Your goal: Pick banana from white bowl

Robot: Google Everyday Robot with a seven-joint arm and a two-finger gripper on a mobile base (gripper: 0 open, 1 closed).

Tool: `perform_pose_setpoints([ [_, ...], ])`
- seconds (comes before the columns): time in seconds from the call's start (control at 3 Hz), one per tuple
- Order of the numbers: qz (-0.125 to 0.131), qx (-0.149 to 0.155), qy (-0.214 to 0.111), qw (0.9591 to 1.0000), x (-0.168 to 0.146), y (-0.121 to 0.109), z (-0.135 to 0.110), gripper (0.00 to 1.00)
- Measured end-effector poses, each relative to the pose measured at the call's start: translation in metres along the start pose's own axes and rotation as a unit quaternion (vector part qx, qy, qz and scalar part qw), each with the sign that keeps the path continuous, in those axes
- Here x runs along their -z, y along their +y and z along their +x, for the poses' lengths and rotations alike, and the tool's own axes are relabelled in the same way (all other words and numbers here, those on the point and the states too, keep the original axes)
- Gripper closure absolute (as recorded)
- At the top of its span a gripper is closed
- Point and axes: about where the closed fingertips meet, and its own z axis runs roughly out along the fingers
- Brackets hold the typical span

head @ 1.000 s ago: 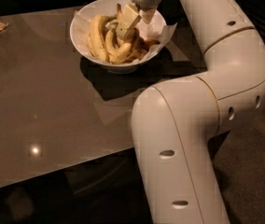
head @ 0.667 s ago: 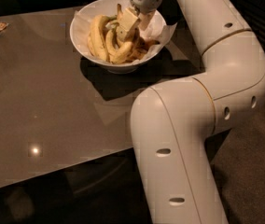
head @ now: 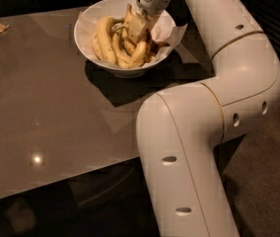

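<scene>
— gripper (head: 136, 23) sits down inside the white bowl (head: 122, 71), right?
— yes, pointing down, likely to take the fruit from above. whether it's clamped, i can't tell. the banana (head: 139, 53) lies just beneath it, beside plumper bananas (head: 104, 36).
— and around?
— glossy brown table (head: 41, 107), dark room.

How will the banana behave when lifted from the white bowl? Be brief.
The banana, brown-mottled, is probably soft and may bruise under a tight squeeze. Its curve and the neighbouring bananas it lies against may make it pivot or drag them. The gripper sits down inside the white bowl, among the bananas.
</scene>
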Motion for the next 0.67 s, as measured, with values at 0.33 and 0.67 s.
perform_pose_setpoints([
  [0.33, 0.0, 0.0, 0.0, 1.0, 0.0, 0.0, 0.0, 1.0],
  [0.67, 0.009, 0.002, -0.017, 0.9998, -0.003, -0.005, -0.01, 1.0],
])
